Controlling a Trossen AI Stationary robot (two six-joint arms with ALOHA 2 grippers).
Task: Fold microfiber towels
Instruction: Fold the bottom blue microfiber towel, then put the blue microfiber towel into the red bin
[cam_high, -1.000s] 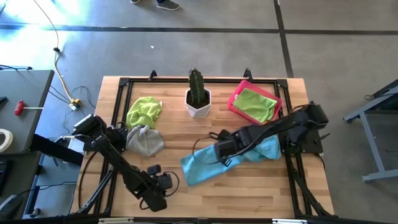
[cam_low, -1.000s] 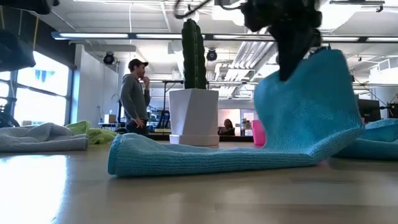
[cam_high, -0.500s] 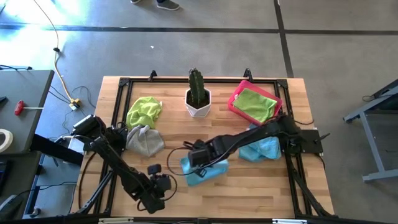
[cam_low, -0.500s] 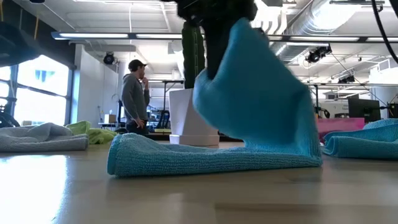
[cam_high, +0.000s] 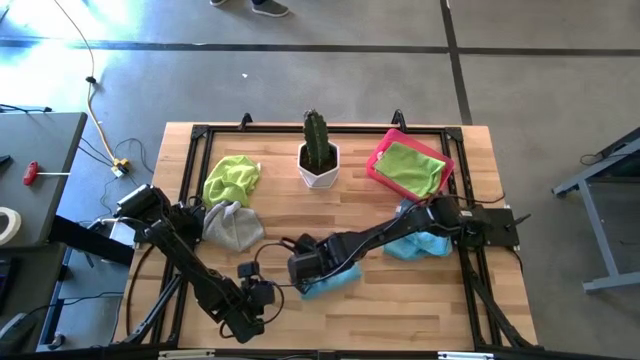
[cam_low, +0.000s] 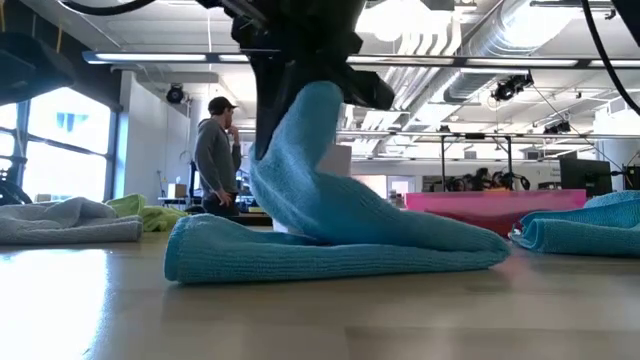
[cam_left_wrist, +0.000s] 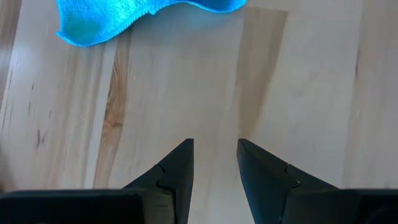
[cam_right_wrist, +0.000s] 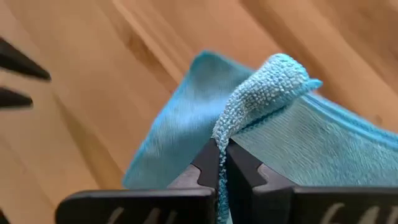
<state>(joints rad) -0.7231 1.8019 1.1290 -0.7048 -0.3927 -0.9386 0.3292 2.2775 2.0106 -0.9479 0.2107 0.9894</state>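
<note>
A light blue towel (cam_high: 332, 278) lies near the table's front middle, its right part drawn up and over its left part. My right gripper (cam_high: 303, 268) is shut on it at its left end; the low view shows the raised part (cam_low: 300, 150) under the gripper. My left gripper (cam_high: 268, 293) is open and empty just left of the towel, low over the wood. In the left wrist view (cam_left_wrist: 214, 155) the towel's edge (cam_left_wrist: 124, 15) lies ahead of its fingers. A second light blue towel (cam_high: 420, 243) lies crumpled at the right. No yellow towel shows. My right gripper pinches the towel's hemmed edge (cam_right_wrist: 231, 124) between its two fingers, where the cloth bunches into a small fold. The fingers come from the table's right, slanting down. The held part arches up from the rest of the towel (cam_low: 330, 255), which lies on the table.
A white pot with a cactus (cam_high: 318, 160) stands at the far middle. A pink tray (cam_high: 382, 150) with a green towel (cam_high: 410, 168) is at the far right. A lime green towel (cam_high: 232, 178) and a grey towel (cam_high: 233, 226) lie at the left. A person (cam_low: 215, 150) stands beyond the table.
My right gripper has gone toward the table's left edge and down, still shut on the light blue towel. It has carried the towel's right part over the left part, so the towel is folded over and shorter. The lower layer has stayed on the table.
</note>
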